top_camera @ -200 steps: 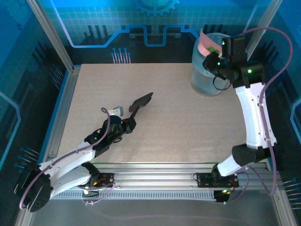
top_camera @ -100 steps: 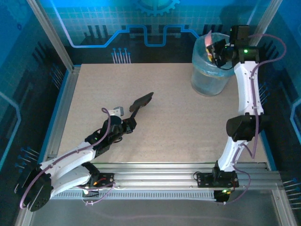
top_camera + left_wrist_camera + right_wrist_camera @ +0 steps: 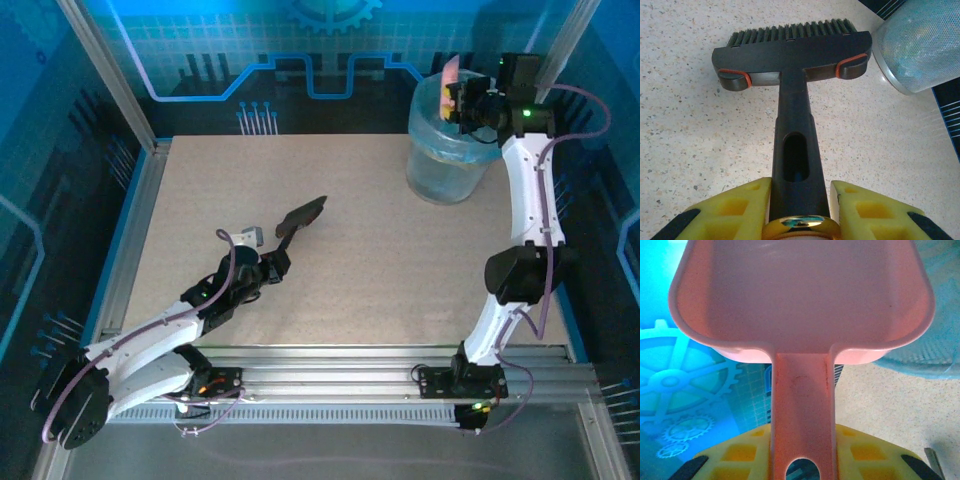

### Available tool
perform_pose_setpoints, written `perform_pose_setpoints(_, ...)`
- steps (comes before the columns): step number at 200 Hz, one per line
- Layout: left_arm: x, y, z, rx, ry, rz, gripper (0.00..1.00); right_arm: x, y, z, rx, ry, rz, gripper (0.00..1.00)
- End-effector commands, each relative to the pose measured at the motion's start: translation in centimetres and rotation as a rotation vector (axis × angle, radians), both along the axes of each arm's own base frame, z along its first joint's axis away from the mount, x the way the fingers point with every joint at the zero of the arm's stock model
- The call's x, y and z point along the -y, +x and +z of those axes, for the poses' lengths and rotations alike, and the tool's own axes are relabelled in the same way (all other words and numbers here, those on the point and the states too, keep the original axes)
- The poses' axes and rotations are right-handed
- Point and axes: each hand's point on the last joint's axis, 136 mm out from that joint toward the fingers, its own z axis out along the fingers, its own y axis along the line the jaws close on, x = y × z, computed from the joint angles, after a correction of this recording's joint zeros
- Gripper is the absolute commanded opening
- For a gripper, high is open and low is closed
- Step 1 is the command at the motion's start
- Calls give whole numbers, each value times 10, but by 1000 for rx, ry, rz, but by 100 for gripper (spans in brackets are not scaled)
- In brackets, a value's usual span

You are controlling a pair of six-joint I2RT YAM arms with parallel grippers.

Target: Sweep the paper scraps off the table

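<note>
On the left, the left gripper (image 3: 274,262) lies low over the table (image 3: 400,270). Its yellow fingers (image 3: 747,205) are closed tight on the handle of a black brush (image 3: 302,215). In the left wrist view the handle runs up between the two fingers, one on each side. The brush head points away toward the far right, with its bristles down at the table top.

The table is a big beige speckled board with a metal frame around it.

At the far right corner of the table stands a see-through blue bin (image 3: 445,170). The right gripper (image 3: 466,100) is up high by the bin's top. It is squeezed shut on the handle of a pink dustpan (image 3: 449,72). The pan is tipped up on its edge over the bin's open top. In the right wrist view the inside of the pan looks bare and smooth.
</note>
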Motion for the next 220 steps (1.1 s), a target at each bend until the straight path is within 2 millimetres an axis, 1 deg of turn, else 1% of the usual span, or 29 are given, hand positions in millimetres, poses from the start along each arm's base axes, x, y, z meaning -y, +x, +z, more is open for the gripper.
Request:
perform_pose_setpoints(1, 2, 6, 12, 69, -3, 3, 0, -9, -18, 58, 176, 9, 55, 0)
perform_pose_setpoints(18, -1, 7, 12, 71, 9, 12, 0, -14, -35, 79, 248, -107, 80, 0)
perform_pose_setpoints(35, -3, 7, 13, 74, 19, 20, 0, -25, -54, 98, 331, -222, 119, 0)
perform_pose_setpoints(46, -5, 8, 12, 75, 27, 28, 0, -31, -71, 111, 391, -298, 139, 0)
perform_pose_setpoints(64, -8, 8, 14, 78, 32, 42, 0, -46, -99, 124, 484, -445, 182, 0)
perform_pose_setpoints(76, -10, 8, 15, 76, 37, 56, 0, -64, -119, 132, 579, -553, 244, 0)
perform_pose_setpoints(81, -12, 8, 15, 74, 39, 61, 0, -72, -126, 132, 614, -605, 272, 0)
perform_pose_setpoints(85, -13, 8, 16, 74, 38, 67, 0, -78, -135, 135, 650, -648, 291, 0)
perform_pose_setpoints(97, -16, 8, 18, 68, 38, 86, 0, -100, -160, 134, 754, -789, 366, 0)
perform_pose_setpoints(103, -17, 8, 19, 64, 34, 96, 0, -112, -169, 127, 799, -853, 413, 0)
perform_pose_setpoints(110, -20, 7, 20, 57, 33, 110, 0, -125, -186, 126, 872, -909, 468, 0)
perform_pose_setpoints(117, -23, 7, 20, 47, 33, 130, 0, -137, -201, 118, 934, -950, 535, 0)
perform_pose_setpoints(128, -29, 6, 21, 31, 31, 165, 0, -149, -221, 101, 996, -984, 611, 0)
perform_pose_setpoints(137, -32, 6, 22, 24, 29, 186, 0, -156, -234, 85, 1024, -1003, 662, 0)
perform_pose_setpoints(157, -43, 3, 22, -7, 33, 246, 0, -165, -257, 40, 1050, -1043, 780, 0)
perform_pose_setpoints(175, -55, -1, 28, -22, 41, 306, 0, -165, -263, -5, 990, -1088, 827, 0)
perform_pose_setpoints(194, -70, -5, 39, -13, 51, 372, 0, -168, -269, -49, 935, -1119, 889, 0)
perform_pose_setpoints(195, -71, -5, 39, -12, 51, 376, 0, -168, -269, -53, 927, -1119, 896, 0)
perform_pose_setpoints(197, -72, -6, 41, -9, 52, 381, 0, -168, -269, -55, 924, -1126, 894, 0)
perform_pose_setpoints(199, -74, -6, 43, -6, 53, 386, 0, -169, -270, -62, 912, -1127, 906, 0)
perform_pose_setpoints(220, -87, -10, 59, 19, 69, 435, 0, -165, -267, -101, 822, -1199, 906, 0)
